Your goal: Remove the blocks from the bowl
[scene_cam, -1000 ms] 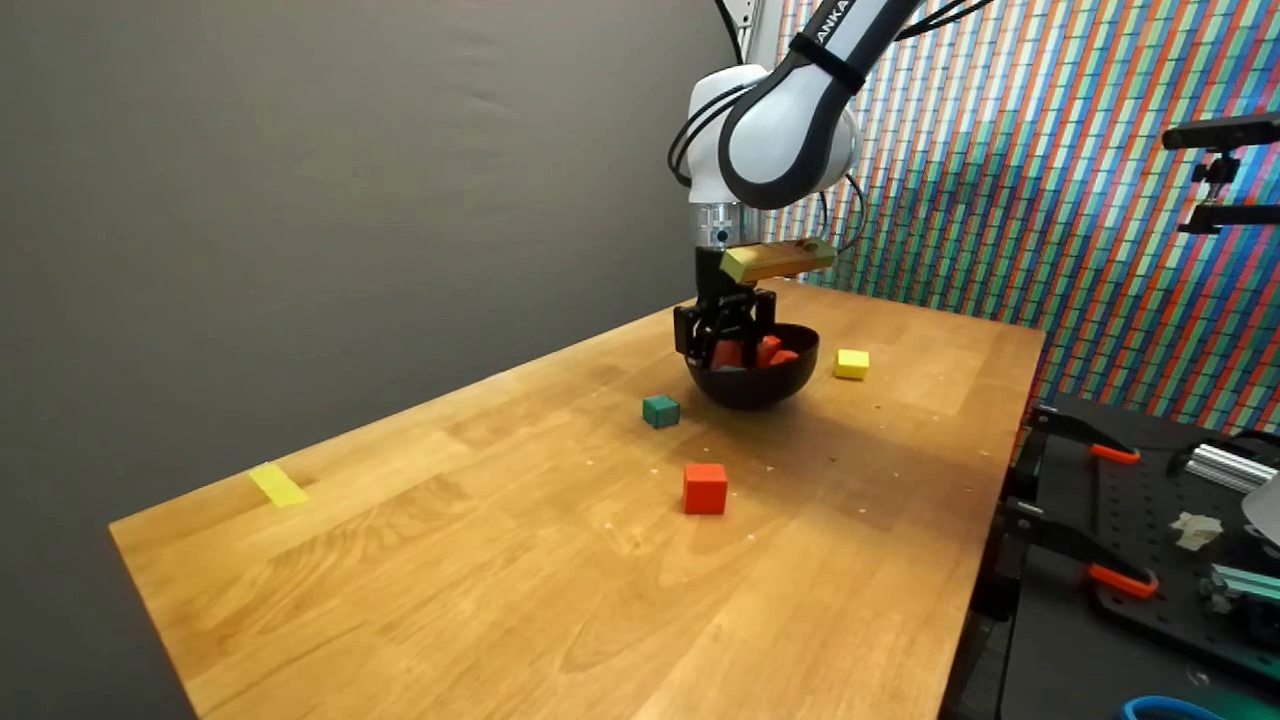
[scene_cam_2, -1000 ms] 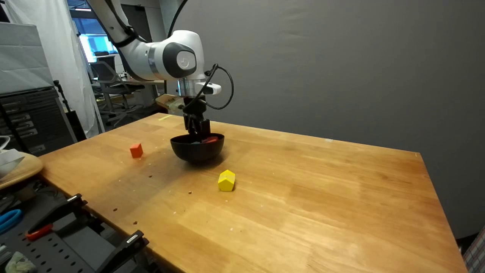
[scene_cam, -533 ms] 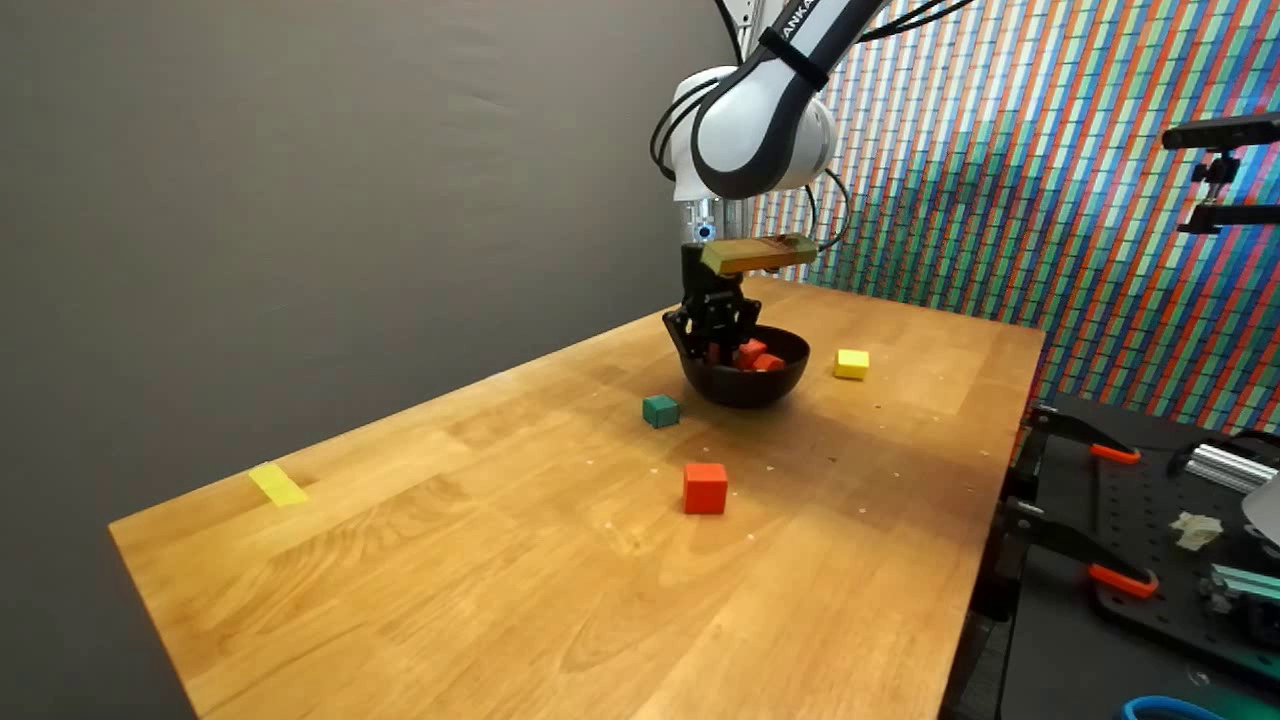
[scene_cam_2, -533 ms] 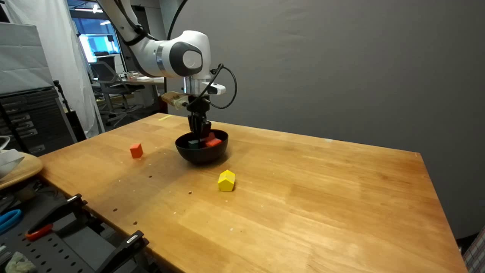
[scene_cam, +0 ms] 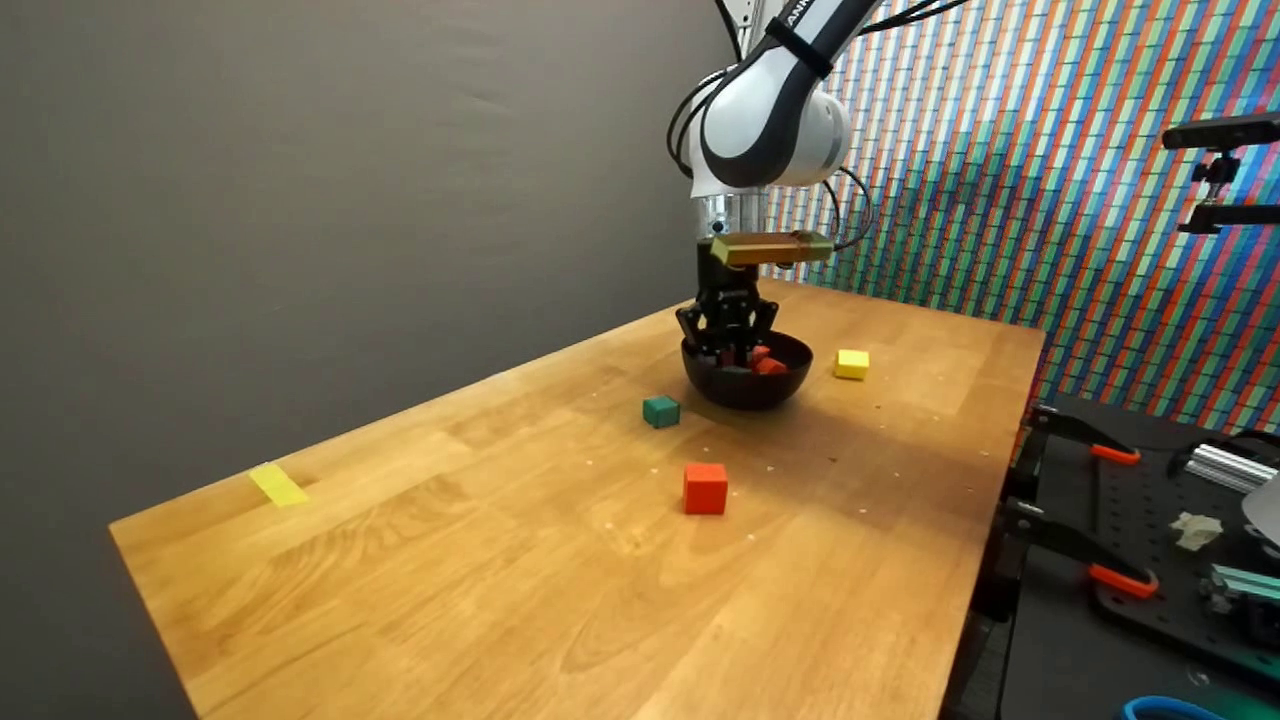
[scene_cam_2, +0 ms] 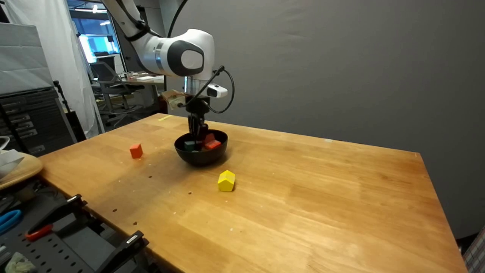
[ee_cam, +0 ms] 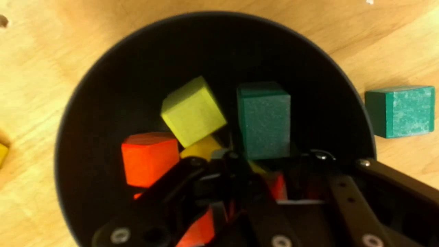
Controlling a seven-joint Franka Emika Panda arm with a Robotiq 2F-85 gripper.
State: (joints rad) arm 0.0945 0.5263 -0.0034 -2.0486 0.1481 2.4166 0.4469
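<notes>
In an exterior view, the jaws reach into the bowl (scene_cam: 750, 394); near it on the table (scene_cam: 450, 580) sit a green block (scene_cam: 661, 411) and yellow block (scene_cam: 851, 365), farther off a red block (scene_cam: 705, 489). In an exterior view, more red blocks (scene_cam_2: 213, 145) lie inside. The wrist view adds a second green block (ee_cam: 267, 125) and second yellow block (ee_cam: 195, 115) there; the jaws stand partly open; whether they grip anything, I cannot tell.

The black bowl (scene_cam_2: 201, 157) looks matt, the tabletop (scene_cam: 480, 600) grained wood.
</notes>
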